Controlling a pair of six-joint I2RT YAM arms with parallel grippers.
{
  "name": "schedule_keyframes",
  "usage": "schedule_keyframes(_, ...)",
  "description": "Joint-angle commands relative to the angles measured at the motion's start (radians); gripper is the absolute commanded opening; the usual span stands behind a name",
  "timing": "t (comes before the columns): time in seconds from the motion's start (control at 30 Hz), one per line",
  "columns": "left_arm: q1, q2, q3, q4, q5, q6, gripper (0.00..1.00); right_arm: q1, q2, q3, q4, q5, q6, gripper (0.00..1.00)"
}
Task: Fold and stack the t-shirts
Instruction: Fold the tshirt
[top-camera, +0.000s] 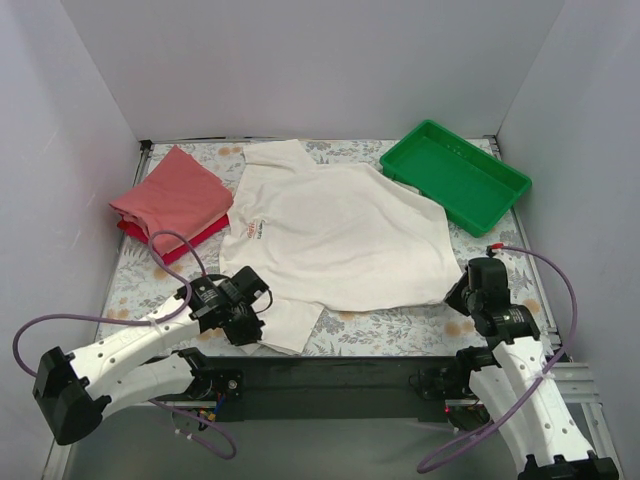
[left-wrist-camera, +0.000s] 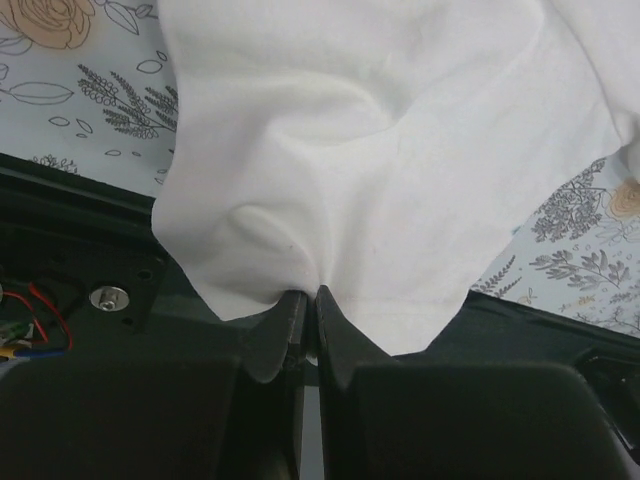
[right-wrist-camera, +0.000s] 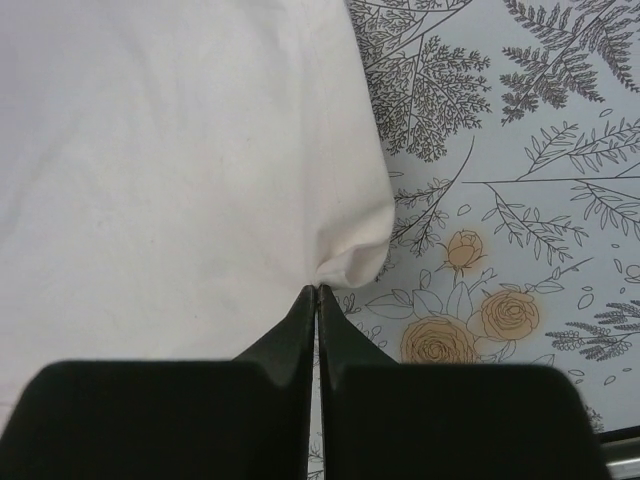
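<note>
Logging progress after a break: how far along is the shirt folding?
Done: the salmon-pink tee lies folded on the folded red tee, far left. In hand: left hand and right hand each pinch the near edge of the cream tee. Left: fold and stack it.

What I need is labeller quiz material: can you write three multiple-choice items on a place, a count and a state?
1. Where does the green tray sit? A far right; B far left; C near middle.
2. How many folded t-shirts lie stacked far left? A one; B two; C four.
3. The left gripper is: A open; B shut on the cream-white t-shirt; C not in view.
A: it lies at the far right. B: salmon-pink t-shirt on red t-shirt. B: it pinches the cloth.
</note>
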Motion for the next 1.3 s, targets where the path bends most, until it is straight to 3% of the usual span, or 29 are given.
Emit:
schedule_keyframes(0.0,-0.005,-0.057,0.057,-0.078,0.070,-0.025,0.00,-0.005,-0.031,0.085,-0.139,-0.015,0.001,0.01)
schedule_keyframes(0.27,-0.033,-0.135,0.059,-0.165,0.110,-0.042,0.00,-0.005,-0.072,0.164,-0.309,-0.095,-0.004,0.01)
schedule_keyframes(0.43,-0.034,-0.155,0.146,-0.274,0.122,-0.042,0.00,-0.005,-0.090,0.187,-0.385,-0.118,-0.014,0.01)
schedule_keyframes(0.7,-0.034,-0.203,0.147,-0.262,0.208,-0.027,0.00,-0.005,-0.107,0.259,-0.511,-0.078,-0.056,0.01)
schedule_keyframes(0.97,-0.034,-0.094,0.224,-0.172,0.122,0.062,0.00,-0.005,-0.072,0.231,-0.437,-0.109,-0.086,0.01)
schedule_keyframes(1.27,-0.033,0.066,0.335,-0.089,-0.162,0.066,0.00,-0.005,0.029,0.219,-0.278,-0.103,-0.149,0.01)
